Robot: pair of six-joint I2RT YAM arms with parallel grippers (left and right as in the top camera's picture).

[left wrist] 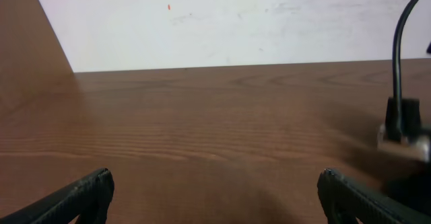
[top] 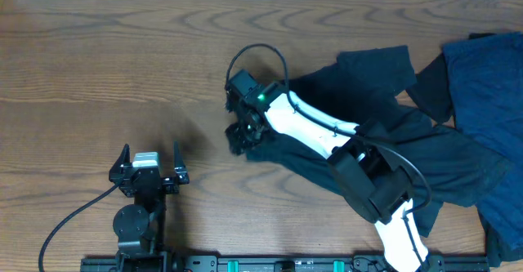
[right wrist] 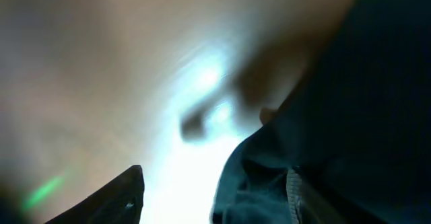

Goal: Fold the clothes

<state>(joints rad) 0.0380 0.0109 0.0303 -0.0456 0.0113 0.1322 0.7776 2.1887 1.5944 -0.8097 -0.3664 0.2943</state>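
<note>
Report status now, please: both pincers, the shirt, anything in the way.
Left pincer open, over table. Right pincer open at edge of T-shirt, no grip seen. T-shirt crumpled, not folded. Bluer garment beside it.

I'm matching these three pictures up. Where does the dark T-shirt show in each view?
Overhead: the T-shirt lies crumpled across the right half of the picture.
Left wrist: not clearly in it; there is only a dark patch at the lower right edge.
Right wrist: the T-shirt fills the right side, bunched near the bottom.
Shared landmark: the wooden table.
</note>
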